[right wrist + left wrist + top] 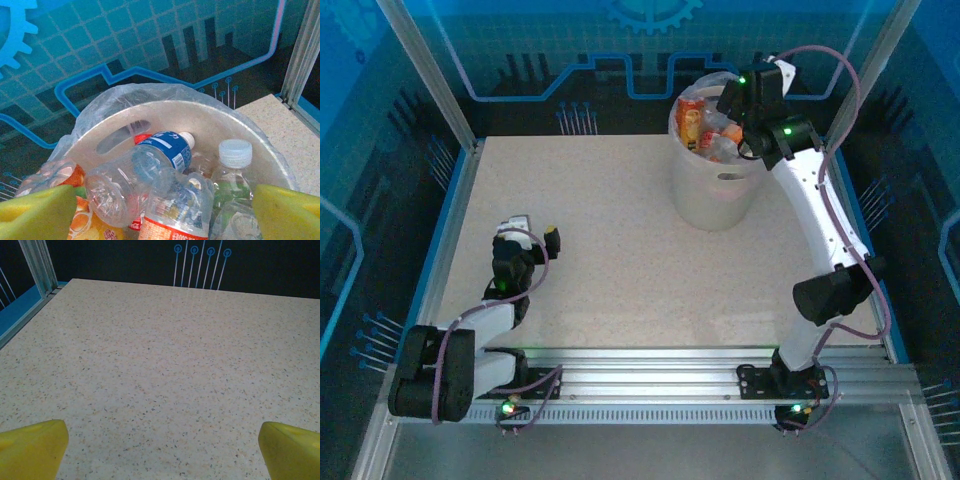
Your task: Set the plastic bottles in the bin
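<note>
Bottles (150, 172), clear, crumpled, heaped in bin (215, 120)

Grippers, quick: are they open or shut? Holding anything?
Left gripper: open, holding nothing.
Right gripper: open above the bin, holding nothing.

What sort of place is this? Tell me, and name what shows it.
Probably a robotics lab test cell: aluminium frame posts, blue panels printed with gears and circuit lines, and two robot arms bolted to a rail at the edge of the speckled table.
</note>
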`<state>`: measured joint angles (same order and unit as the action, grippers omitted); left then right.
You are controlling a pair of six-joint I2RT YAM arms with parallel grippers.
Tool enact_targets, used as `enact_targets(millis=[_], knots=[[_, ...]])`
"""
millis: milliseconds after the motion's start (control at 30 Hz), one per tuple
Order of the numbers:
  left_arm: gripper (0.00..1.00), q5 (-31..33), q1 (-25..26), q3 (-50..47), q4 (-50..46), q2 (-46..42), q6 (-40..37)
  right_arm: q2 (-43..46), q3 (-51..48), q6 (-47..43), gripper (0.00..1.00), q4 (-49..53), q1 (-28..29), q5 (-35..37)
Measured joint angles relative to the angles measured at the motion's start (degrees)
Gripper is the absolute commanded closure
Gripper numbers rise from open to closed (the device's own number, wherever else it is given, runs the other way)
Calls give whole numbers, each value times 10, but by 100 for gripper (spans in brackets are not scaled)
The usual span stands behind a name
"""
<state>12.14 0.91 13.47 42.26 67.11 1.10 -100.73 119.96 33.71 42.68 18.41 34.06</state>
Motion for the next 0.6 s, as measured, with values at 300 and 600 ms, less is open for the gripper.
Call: enact_targets(millis=[300,600], knots=[[1,0,0,0,0,-1,0,95,-149,-43,0,10,0,-3],[1,0,0,-8,12,-16,3,355,-466,-69,0,-31,-9,-2]])
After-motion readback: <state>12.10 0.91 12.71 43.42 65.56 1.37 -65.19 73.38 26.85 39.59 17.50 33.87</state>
